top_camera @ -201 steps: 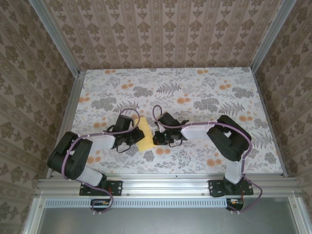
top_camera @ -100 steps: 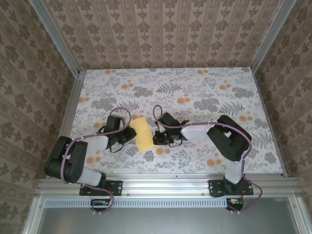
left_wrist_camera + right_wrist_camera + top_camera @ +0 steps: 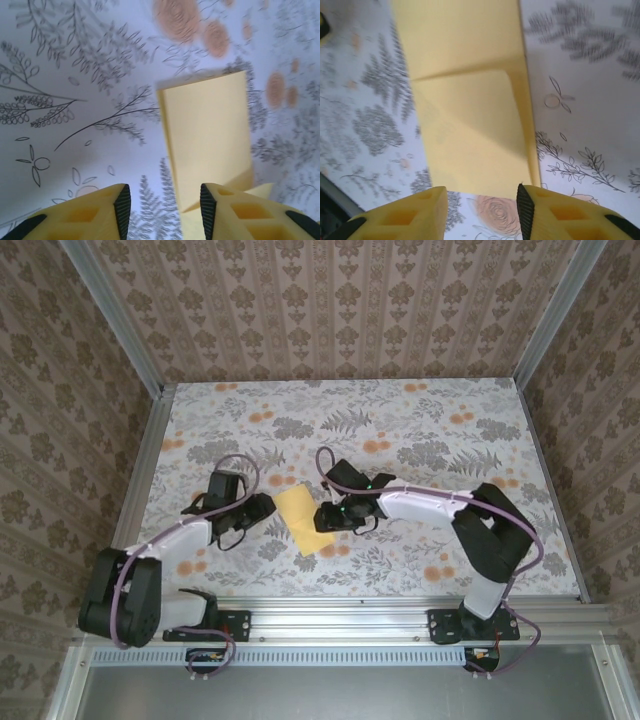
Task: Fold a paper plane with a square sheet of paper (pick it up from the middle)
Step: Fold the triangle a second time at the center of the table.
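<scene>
Enclosing the flower-printed tabletop (image 3: 430, 425), patterned walls (image 3: 340, 300) surround the folded yellow paper (image 3: 303, 519).

The left arm (image 3: 185, 533) and the right arm (image 3: 415, 502) are alike: a smooth white link set between bulky, rounded black joint housings; a thin purple cable (image 3: 236, 462) runs along each in loose loops; a black base (image 3: 215, 622) sits at the foot. The left gripper (image 3: 162, 202) and the right gripper (image 3: 481, 207) end in yellow fingers (image 3: 80, 215) with hollow square pockets; black pads (image 3: 122, 210) line the inner faces.
</scene>
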Robot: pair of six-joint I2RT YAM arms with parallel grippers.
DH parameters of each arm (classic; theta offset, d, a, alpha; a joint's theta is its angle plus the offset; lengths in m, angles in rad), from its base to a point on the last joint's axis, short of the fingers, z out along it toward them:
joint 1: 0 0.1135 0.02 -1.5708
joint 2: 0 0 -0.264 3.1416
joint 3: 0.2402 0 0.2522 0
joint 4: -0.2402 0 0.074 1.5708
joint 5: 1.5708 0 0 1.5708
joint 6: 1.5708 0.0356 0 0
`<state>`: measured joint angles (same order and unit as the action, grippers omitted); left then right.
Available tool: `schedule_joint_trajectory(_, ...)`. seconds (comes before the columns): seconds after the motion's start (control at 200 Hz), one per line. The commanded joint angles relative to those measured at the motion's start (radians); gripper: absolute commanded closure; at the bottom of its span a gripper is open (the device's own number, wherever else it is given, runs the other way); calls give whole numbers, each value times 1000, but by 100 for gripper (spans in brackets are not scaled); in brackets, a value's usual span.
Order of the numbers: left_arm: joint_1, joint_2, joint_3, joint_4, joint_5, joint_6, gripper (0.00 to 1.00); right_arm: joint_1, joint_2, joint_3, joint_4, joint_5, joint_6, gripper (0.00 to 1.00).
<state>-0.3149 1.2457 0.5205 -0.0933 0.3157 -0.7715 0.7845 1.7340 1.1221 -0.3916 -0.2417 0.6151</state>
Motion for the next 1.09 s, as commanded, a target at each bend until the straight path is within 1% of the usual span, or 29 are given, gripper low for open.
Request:
schedule_joint_trajectory(0.0,15,-46,57,-133,8,14,46,10,-53,68,-139,137,-118,50)
schedule_joint_trajectory(0.085,32,-58,82,-191,11,19,38,19,-57,82,-199,228,-211,45)
schedule_joint_trajectory(0.185,79,-52,111,-259,9,31,30,46,-52,107,-241,334,-334,38)
schedule_joint_trajectory(0.325,159,-19,128,-290,28,31,23,73,-3,154,-267,392,-467,34)
schedule_joint_trajectory(0.44,185,2,122,-285,28,14,17,91,58,208,-301,414,-514,34)
schedule_joint_trajectory(0.59,183,18,120,-278,62,10,12,86,139,258,-298,361,-484,35)
schedule_joint_trajectory(0.69,172,22,122,-275,82,14,7,62,195,297,-285,269,-429,36)
schedule_joint_trajectory(0.76,166,37,139,-286,97,20,5,38,234,324,-283,196,-393,38)
schedule_joint_trajectory(0.835,150,54,166,-306,101,23,3,26,271,348,-289,158,-372,41)
schedule_joint_trajectory(0.9,127,68,180,-306,93,24,2,19,296,365,-299,150,-365,44)
schedule_joint_trajectory(0.995,101,90,190,-288,77,24,1,13,317,372,-300,157,-365,43)
schedule_joint_trajectory(1.09,76,104,180,-252,65,22,1,14,322,356,-285,242,-343,41)
